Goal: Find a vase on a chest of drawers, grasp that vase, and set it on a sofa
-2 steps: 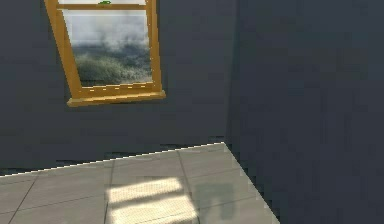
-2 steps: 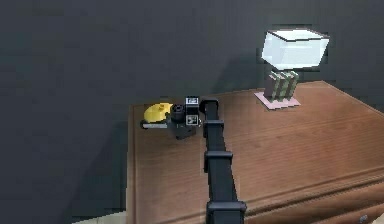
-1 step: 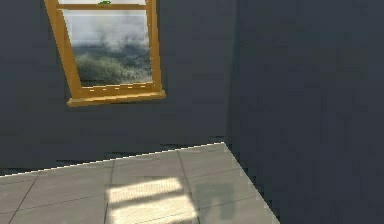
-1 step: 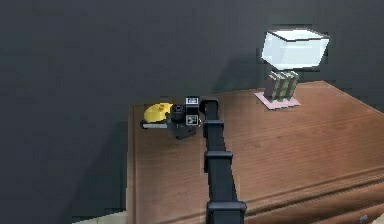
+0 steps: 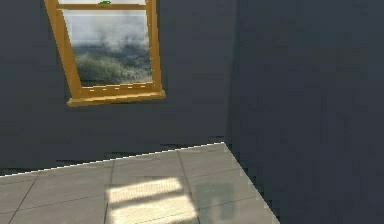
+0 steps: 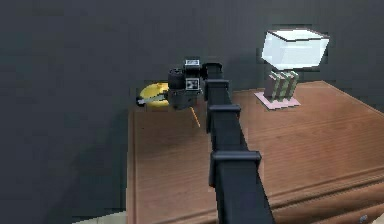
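Arm (image 6: 236, 150) over wooden top (image 6: 320, 150); gripper (image 6: 168, 95) near yellow object (image 6: 152, 93); lamp (image 6: 292, 60) beyond

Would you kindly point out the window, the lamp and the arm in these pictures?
window (image 5: 110, 50), forward view, middle of the glass pane.
lamp (image 6: 295, 48), arm side view, on its white shade.
arm (image 6: 238, 165), arm side view, on the dark bar's top face.
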{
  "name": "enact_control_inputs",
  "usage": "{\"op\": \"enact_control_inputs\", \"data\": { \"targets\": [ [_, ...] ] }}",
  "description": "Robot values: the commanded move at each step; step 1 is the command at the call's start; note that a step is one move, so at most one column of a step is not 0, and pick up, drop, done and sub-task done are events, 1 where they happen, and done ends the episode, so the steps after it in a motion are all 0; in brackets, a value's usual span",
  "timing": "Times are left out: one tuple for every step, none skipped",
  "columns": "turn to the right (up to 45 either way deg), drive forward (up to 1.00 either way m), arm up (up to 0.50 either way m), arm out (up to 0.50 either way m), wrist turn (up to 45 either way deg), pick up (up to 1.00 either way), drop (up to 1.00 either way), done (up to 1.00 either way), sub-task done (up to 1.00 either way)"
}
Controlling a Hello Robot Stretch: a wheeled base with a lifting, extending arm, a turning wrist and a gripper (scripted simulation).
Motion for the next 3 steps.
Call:
{"op": "enact_control_inputs", "data": {
  "targets": [
    [0.0, 0.00, 0.04, 0.00, 0.0, 0.00, 0.00, 0.00, 0.00],
    [0.0, 0.00, 0.00, 0.00, -45.0, 0.00, 0.00, 0.00, 0.00],
    [0.0, 0.00, 0.00, 0.00, -45.0, 0.00, 0.00, 0.00, 0.00]
  ]
}}
